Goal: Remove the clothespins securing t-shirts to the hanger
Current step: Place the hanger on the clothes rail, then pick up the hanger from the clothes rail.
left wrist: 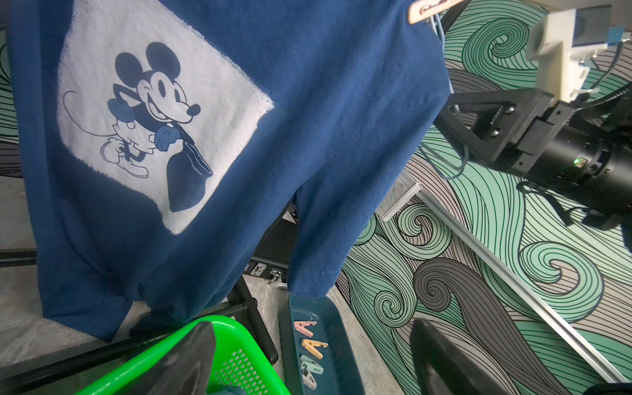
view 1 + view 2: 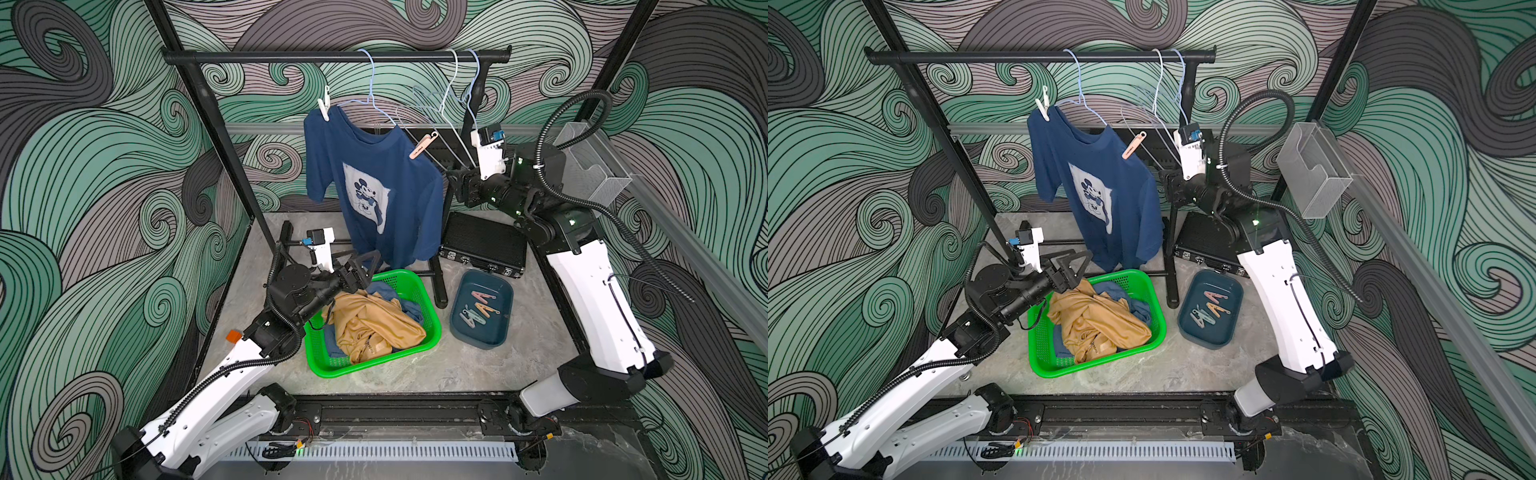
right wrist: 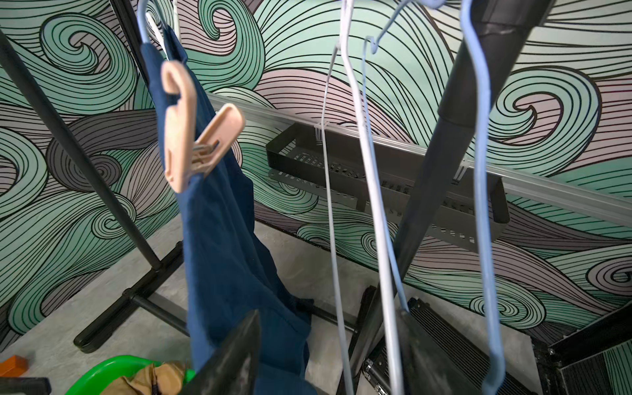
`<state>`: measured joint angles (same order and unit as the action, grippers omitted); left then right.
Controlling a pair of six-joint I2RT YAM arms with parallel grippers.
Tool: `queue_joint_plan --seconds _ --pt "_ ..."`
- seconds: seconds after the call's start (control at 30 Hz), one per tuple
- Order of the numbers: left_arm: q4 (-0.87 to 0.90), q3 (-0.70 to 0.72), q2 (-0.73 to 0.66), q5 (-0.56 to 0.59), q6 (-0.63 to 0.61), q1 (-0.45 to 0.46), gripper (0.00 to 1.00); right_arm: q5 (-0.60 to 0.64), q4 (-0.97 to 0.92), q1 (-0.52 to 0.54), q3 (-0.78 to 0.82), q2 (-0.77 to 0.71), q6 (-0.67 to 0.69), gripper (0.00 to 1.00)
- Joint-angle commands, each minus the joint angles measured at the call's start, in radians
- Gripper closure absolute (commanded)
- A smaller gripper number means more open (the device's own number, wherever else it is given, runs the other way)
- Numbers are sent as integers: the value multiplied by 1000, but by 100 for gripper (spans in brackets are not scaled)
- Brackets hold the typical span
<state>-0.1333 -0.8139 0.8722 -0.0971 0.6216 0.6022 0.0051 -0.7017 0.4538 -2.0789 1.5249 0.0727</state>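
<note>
1. My left end effector stands wide open and empty, just above the back left corner of the green basket.
2. My right end effector is raised near the worktop's back right corner, beside the navy t-shirt. Its jaws are apart and clamp nothing. The wires of the empty hangers run down between the fingers; I cannot tell whether one touches a finger.
3. The navy t-shirt, with its white cartoon-mouse print, hangs on a light-blue hanger from the black rail over the back of the worktop.
4. A white clothespin grips the shoulder toward the worktop's left edge.
5. A peach clothespin grips the other shoulder, near my right end effector.
6. The mustard t-shirt lies crumpled in the basket on top of the blue t-shirt, mid-worktop.
7. A dark teal tray, just right of the basket, holds loose clothespins: pink, orange, mint and a pale one.
8. A black case lies behind the tray.
</note>
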Motion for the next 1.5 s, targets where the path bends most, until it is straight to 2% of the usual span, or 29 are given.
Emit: queue_joint_plan --seconds 0.0,0.23,0.37,0.43,0.6,0.8,1.1,1.27,1.47 --pt "14 -32 -6 7 -33 -8 11 18 -12 25 29 -49 26 32" --pt "8 -44 21 -3 -36 -11 11 73 -29 85 77 -139 62 30" --pt "0 -46 30 -6 -36 -13 11 63 -31 123 73 -163 85 31" --pt "-2 -51 35 -7 -36 -13 11 24 -34 136 59 -158 89 33" --pt "-6 -56 42 -11 -36 -18 11 -186 9 142 38 -122 73 37" --pt "-5 -54 38 -16 -36 -30 11 -279 5 142 -77 -7 107 40" --pt "-14 -53 39 -36 -26 -56 11 -189 22 132 -257 159 98 43" --pt "-20 -49 39 -48 -19 -69 11 -126 35 119 -292 195 110 41" --pt "-35 -39 45 -61 -4 -79 11 -138 37 88 -283 208 104 39"
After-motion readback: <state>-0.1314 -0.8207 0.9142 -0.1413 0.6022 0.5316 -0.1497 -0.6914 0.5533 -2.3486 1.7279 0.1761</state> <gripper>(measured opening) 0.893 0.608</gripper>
